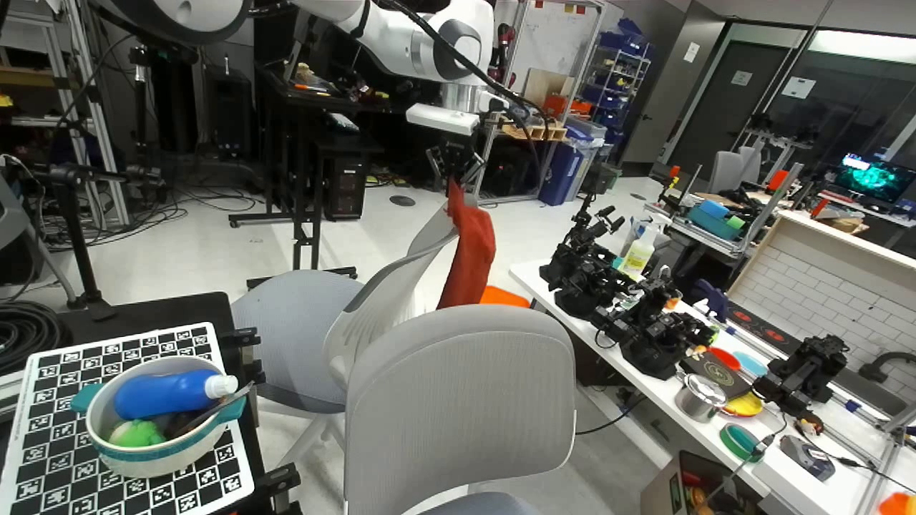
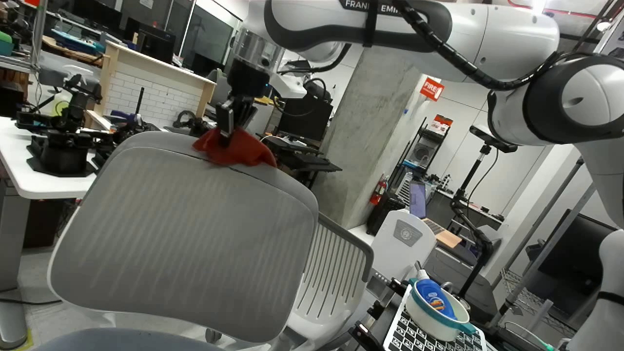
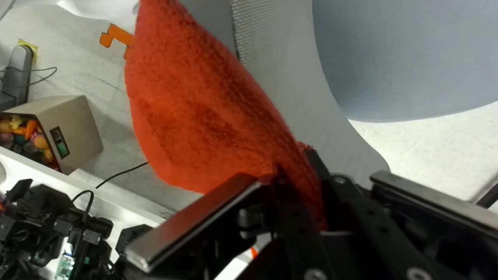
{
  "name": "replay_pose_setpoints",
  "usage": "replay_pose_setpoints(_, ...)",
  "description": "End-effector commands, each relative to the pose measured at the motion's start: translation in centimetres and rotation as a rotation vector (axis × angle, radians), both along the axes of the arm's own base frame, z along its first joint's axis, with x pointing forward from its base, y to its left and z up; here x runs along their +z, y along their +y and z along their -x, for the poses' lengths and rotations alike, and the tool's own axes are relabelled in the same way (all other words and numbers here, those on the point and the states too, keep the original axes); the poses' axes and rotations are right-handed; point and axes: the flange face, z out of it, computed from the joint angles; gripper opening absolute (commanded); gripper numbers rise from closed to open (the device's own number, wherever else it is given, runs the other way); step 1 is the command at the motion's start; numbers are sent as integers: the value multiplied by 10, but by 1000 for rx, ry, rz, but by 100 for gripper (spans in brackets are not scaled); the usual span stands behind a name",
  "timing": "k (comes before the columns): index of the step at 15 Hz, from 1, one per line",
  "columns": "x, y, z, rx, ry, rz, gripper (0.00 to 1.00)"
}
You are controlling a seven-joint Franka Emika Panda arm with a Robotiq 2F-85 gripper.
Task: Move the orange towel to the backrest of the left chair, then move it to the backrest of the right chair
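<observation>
The orange-red towel (image 1: 472,247) hangs from my gripper (image 1: 455,175). In an exterior view the towel (image 2: 239,147) lies along the top edge of a grey chair backrest (image 2: 190,234); the gripper (image 2: 229,131) is just above that edge. In the wrist view the gripper (image 3: 297,167) is shut on the towel (image 3: 202,112), which spreads along the outer side of the backrest (image 3: 284,74), away from the seat (image 3: 404,58). The second chair's backrest (image 1: 465,393) bears no visible towel and hides the towel's lower end; it also shows behind (image 2: 334,268).
A white table (image 1: 533,279) with several black robot arms stands beside the chairs. A checkered board (image 1: 54,429) holds a white and teal bowl (image 1: 143,461) on the opposite side. A bin (image 3: 78,132) of toy food shows in the wrist view.
</observation>
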Motion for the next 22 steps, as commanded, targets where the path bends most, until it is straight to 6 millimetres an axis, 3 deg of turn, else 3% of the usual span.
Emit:
replay_pose_setpoints(1,16,44,16,63,-12,26,0)
replay_pose_setpoints(8,14,112,46,156,-20,73,4)
replay_pose_setpoints(9,12,118,49,162,-15,81,30)
replay_pose_setpoints(11,7,119,50,168,-10,91,36)
replay_pose_setpoints(15,15,102,45,149,-9,96,66)
replay_pose_setpoints(19,53,66,34,93,-48,87,95)
replay_pose_setpoints(22,88,24,24,43,-86,67,100)
